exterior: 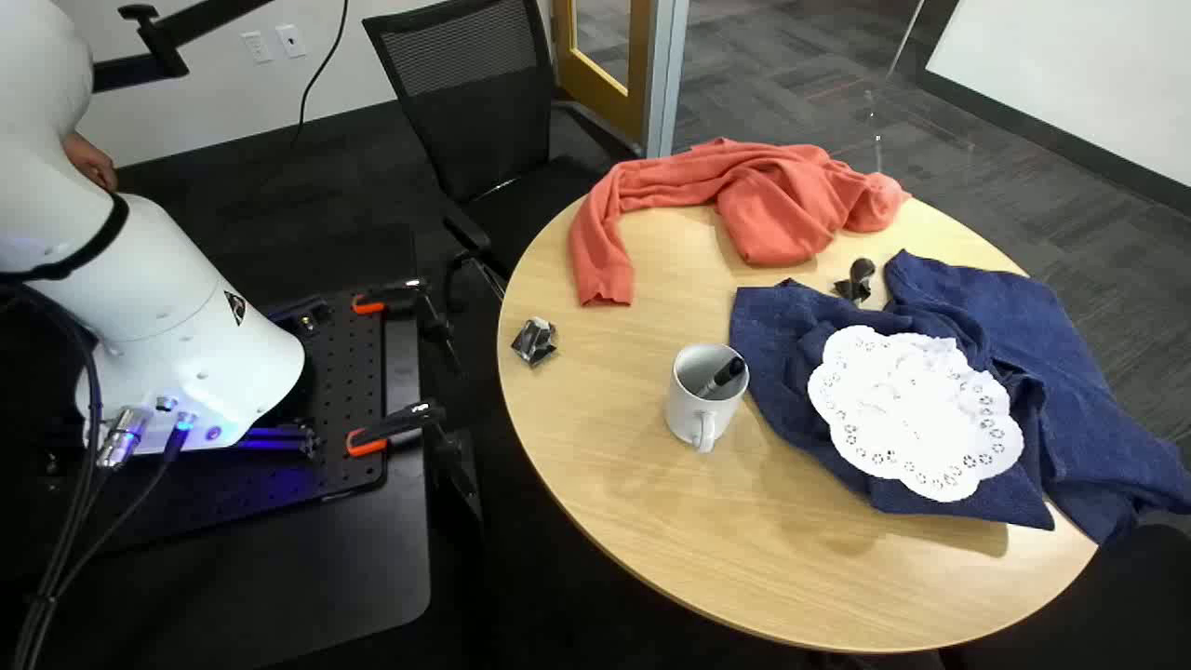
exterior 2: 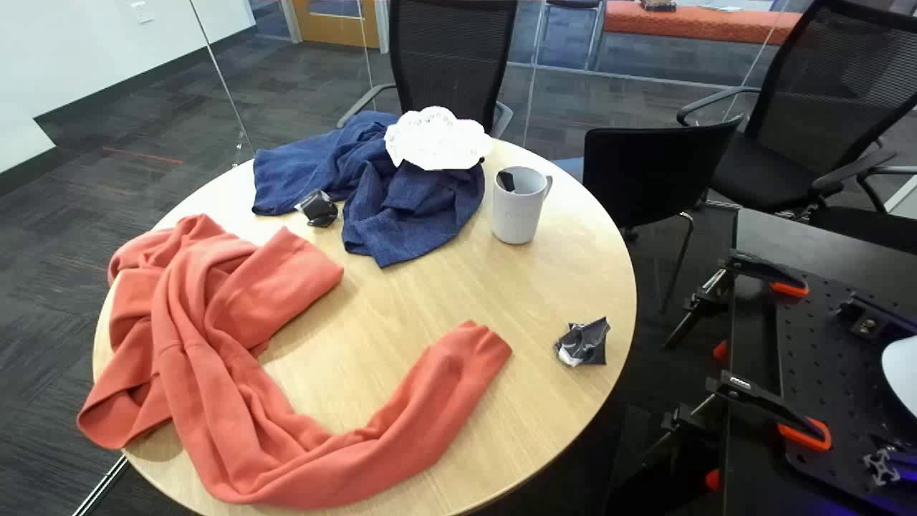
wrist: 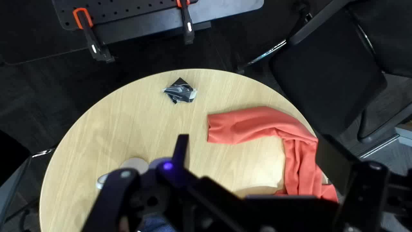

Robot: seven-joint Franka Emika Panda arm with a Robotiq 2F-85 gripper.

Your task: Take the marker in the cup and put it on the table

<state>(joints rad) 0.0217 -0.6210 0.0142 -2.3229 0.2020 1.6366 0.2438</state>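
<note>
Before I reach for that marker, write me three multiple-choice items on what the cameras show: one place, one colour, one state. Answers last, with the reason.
1. Where is the marker?
A) On the floor
B) On a chair
C) In the cup

2. What colour is the cloth under the doily?
A) Navy blue
B) Orange
C) Green

3. How does the claw stand?
A) Shut on the marker
B) Open, holding nothing
C) Shut on the doily

Answers:
1. C: its dark end shows at the cup's mouth in both exterior views.
2. A: navy fabric shows past the doily's edge in both exterior views.
3. B: in the wrist view the fingers are wide apart with nothing gripped between them.
</note>
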